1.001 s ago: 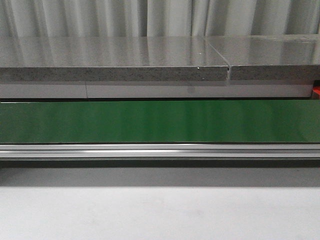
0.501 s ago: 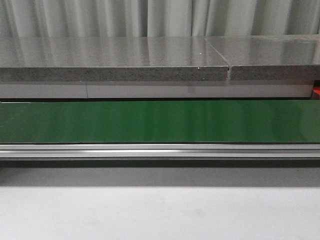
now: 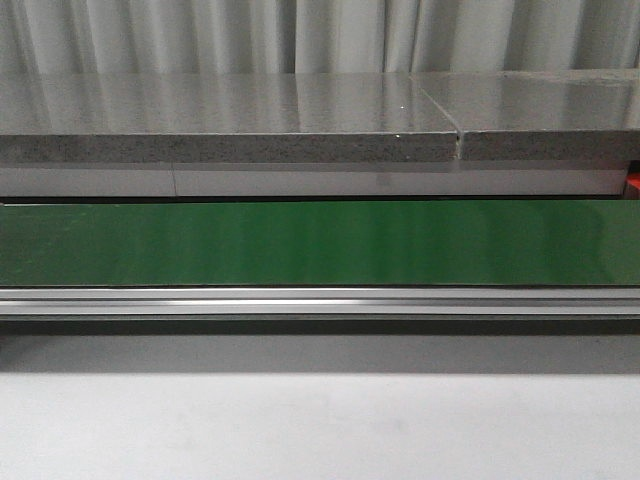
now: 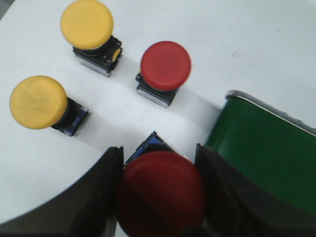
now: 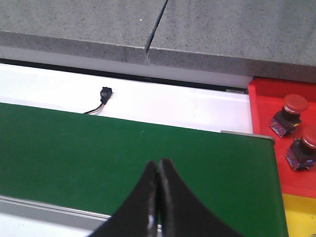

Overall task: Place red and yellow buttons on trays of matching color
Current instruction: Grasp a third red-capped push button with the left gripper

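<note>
Red button (image 4: 160,195) upright, cap toward camera, between left claw (image 4: 158,197) fingers; right claw (image 5: 158,197) closed, empty.

We see a dark red mushroom-head push button (image 4: 160,195) on a blue-edged base, upright between two black fingers (image 4: 89,197). On the white surface stand a second red mushroom button (image 4: 165,66) and two yellow mushroom buttons, one farther off (image 4: 87,24) and one nearer (image 4: 38,102), all upright and apart from one another. In the right wrist view, two more red-capped buttons (image 5: 290,111) (image 5: 306,147) stand upright in the flat red plastic tray (image 5: 264,106), close together. The yellow tray (image 5: 298,217) adjoins the red one.
</note>
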### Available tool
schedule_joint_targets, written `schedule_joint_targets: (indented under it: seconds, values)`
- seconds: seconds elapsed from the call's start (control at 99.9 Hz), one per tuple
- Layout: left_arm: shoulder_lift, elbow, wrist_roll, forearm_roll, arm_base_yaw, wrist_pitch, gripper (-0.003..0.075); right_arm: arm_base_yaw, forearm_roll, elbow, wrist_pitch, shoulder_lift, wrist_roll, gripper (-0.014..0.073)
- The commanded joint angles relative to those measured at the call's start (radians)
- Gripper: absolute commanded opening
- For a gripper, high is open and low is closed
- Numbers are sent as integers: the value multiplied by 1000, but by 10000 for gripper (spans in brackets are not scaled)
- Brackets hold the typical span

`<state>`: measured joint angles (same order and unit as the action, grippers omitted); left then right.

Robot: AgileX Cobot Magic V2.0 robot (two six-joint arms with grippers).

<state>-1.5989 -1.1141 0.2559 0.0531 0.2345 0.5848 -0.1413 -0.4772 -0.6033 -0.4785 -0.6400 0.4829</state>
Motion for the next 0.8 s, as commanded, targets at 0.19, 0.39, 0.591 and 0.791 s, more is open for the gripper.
schedule_joint_targets:
  seconds: [0.19, 0.39, 0.591, 0.791]
  values:
    - [209, -33, -62, -5, -82, 65, -19, 0, -13, -26, 69, 3, 10, -68]
    - [215, -31, -88, -8, -119, 97, -19, 0, -13, -26, 69, 3, 10, -68]
    - [177, -31, -96, -11, -149, 98, -19, 0, -13, -26, 69, 3, 10, -68]
    - [115, -31, -96, -24, -159, 78, -19, 0, -13, -26, 69, 3, 10, -68]
